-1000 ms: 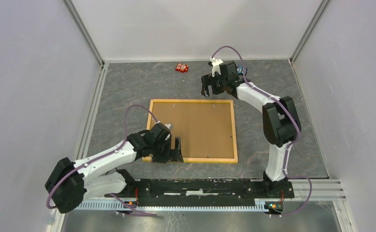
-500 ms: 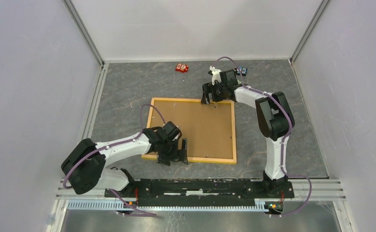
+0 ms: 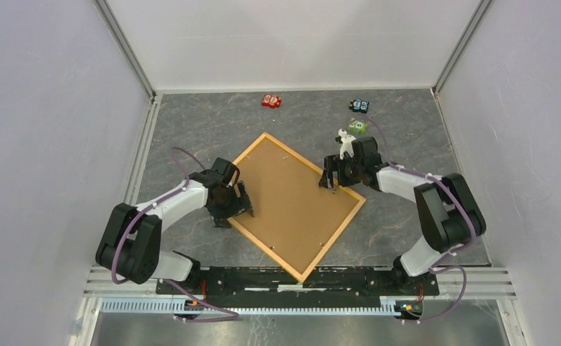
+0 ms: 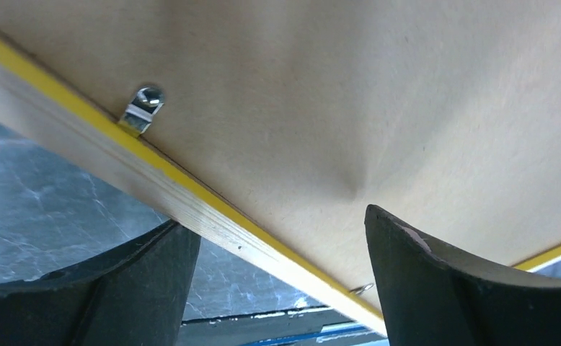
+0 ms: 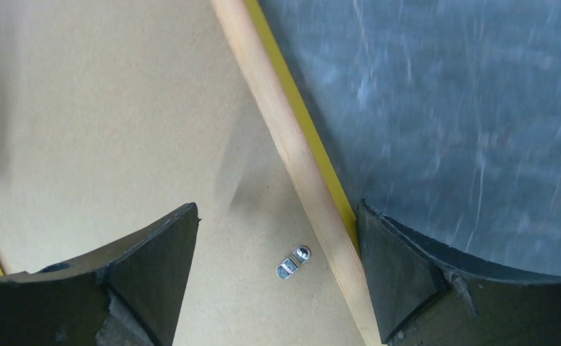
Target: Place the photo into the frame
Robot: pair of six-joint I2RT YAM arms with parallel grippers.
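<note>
The grey marbled table (image 3: 191, 130) has the frame (image 3: 288, 150) lying back-up in the middle, turned cornerwise, with the brown backing board (image 3: 292, 205) filling it. The left pincer (image 3: 236, 214) is at the frame's left edge, spread wide and straddling the rail. The right pincer (image 3: 333, 184) does the same at the frame's right edge. Beyond the frame's far corner sit a red toy car (image 3: 271, 100), a blue toy (image 3: 360, 106) and a green toy (image 3: 357, 127). Small metal clips (image 4: 144, 108) sit along the board's edge.
</note>
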